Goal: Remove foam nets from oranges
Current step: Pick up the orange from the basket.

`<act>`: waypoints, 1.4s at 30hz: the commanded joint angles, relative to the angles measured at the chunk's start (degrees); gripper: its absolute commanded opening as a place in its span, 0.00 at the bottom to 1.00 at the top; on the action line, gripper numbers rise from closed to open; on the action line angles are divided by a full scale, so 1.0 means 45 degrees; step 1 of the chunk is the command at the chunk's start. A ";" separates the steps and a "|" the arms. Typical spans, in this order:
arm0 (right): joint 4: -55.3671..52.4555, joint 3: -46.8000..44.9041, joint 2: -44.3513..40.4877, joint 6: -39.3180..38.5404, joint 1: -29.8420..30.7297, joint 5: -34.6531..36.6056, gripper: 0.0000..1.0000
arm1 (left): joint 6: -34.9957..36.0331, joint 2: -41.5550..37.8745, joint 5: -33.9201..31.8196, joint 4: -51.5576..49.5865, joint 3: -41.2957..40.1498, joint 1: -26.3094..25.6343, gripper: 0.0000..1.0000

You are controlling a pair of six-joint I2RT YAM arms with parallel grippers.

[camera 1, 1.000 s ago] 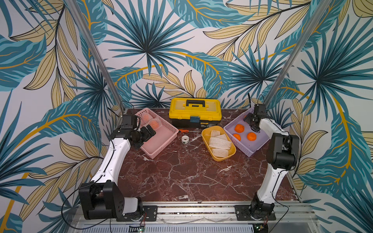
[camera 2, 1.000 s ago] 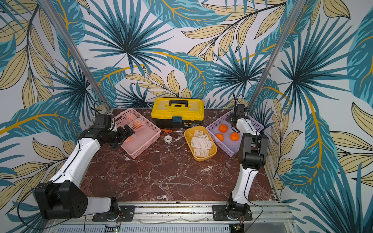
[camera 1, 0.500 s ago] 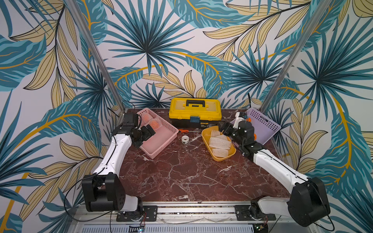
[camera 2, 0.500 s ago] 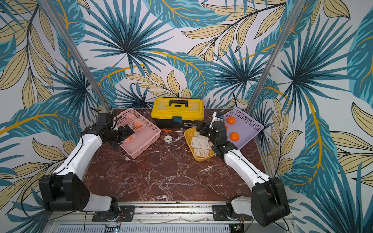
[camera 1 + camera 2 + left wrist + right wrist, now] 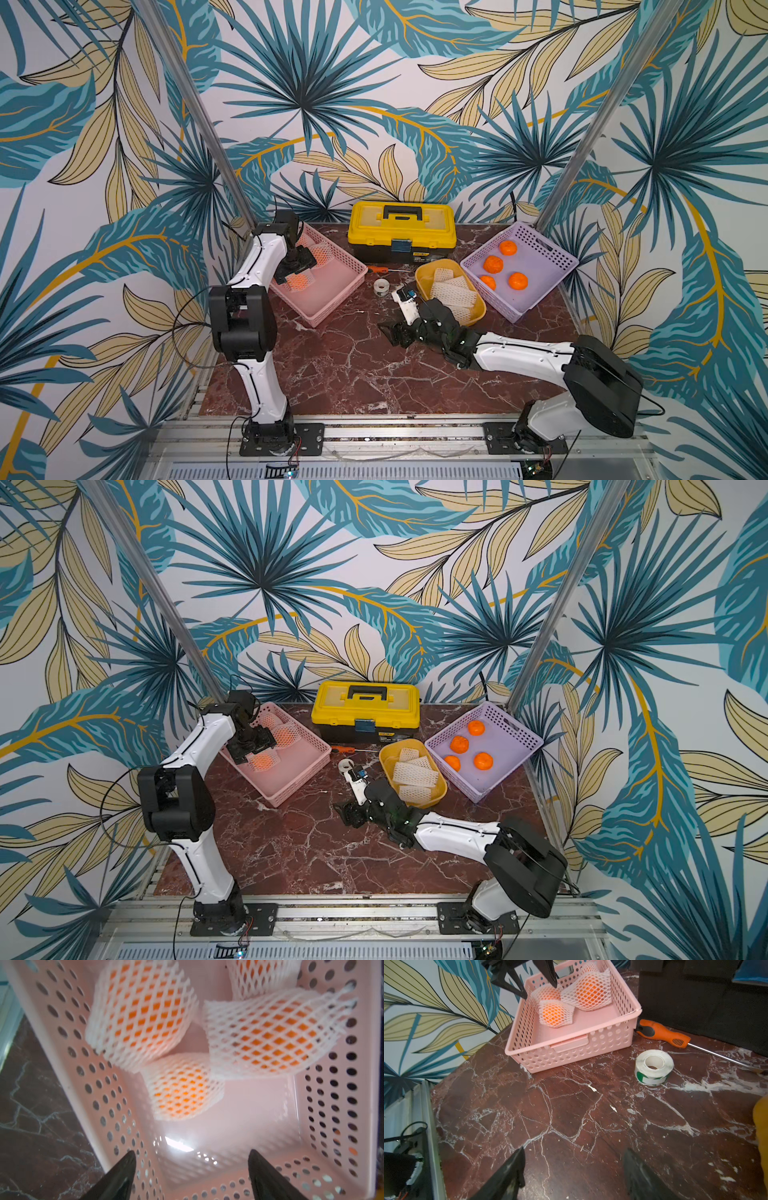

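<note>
Both gaping empty, the left gripper (image 5: pixel 192 1152) is hovering above round oranges (image 5: pixel 178 1093) in white foam nets (image 5: pixel 228 1072) inside the pink perforated basket (image 5: pixel 249 1109), the right gripper (image 5: pixel 574 1149) above mid-table (image 5: pixel 571 1105).

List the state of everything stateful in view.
Left gripper: open, empty, over the pink basket.
Right gripper: open, empty, over the table.
Toolbox: lid shut.
Pink basket: holds netted oranges.
Purple basket: holds four bare oranges.
Yellow bowl: holds empty nets.
Screwdriver: lying flat.
Tape roll: lying flat.
</note>
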 commanded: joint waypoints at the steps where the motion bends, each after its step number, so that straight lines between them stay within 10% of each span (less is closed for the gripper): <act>1: 0.0250 -0.0053 -0.0073 -0.0884 0.0051 0.0444 0.75 | 0.0916 0.0644 -0.0667 -0.0756 0.0740 -0.0039 0.90; 33: -0.0315 -0.0168 -0.0498 -0.1332 0.0045 0.1248 0.75 | -0.0057 0.2962 -0.0484 0.0834 0.0857 -0.0039 0.90; 42: -0.0383 0.0063 -0.0046 -0.1330 0.0055 0.1306 0.75 | -0.0047 0.2628 -0.0392 0.1690 0.0310 0.0159 0.75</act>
